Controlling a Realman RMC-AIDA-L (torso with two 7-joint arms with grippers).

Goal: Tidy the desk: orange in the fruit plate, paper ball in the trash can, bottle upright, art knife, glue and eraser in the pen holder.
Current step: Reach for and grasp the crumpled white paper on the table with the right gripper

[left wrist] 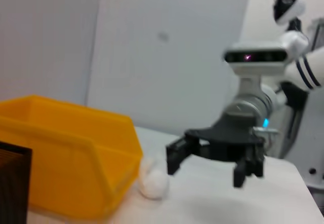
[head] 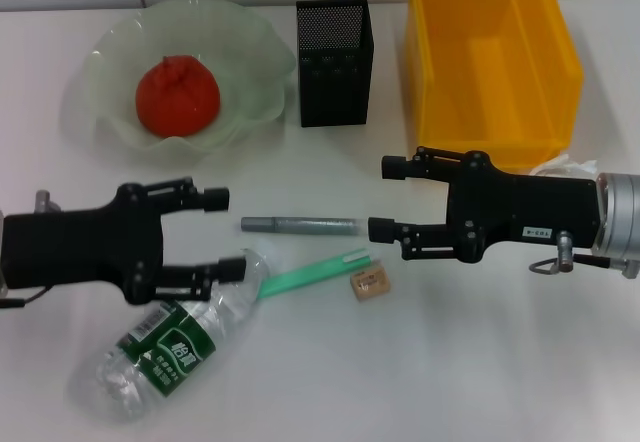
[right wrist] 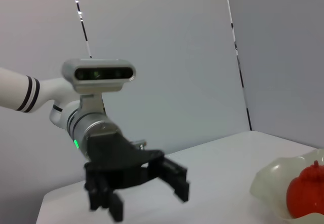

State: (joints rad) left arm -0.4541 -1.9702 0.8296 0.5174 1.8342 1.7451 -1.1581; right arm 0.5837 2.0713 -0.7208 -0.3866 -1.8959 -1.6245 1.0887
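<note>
White tabletop [head: 480, 362] runs out ahead of me to a pale wall, with the fruit plate [head: 110, 57] far on my left already holding the orange [head: 177, 94], the pen holder [head: 334, 60] beside it, and the trash can [head: 490, 57] far on my right. My left hand [head: 215, 242] hovers low with its fingers spread wide and nothing gripped, one finger passing over the neck of the bottle [head: 165, 347]. That bottle lies on its side, its long axis slanting from its base near my body up toward the cap end right at my left fingers, so I judge the left arm the one to stand it up. My right hand [head: 385, 197] is open too and holds nothing, hanging just this side of the trash can. Between my two hands lie a grey stick [head: 298, 225] and a green-handled tool [head: 315, 270], both roughly crosswise, with the eraser [head: 368, 284] just below my right fingertips. The paper ball [left wrist: 153, 183] sits against the trash can's near corner, behind my right wrist, not yet binned.
</note>
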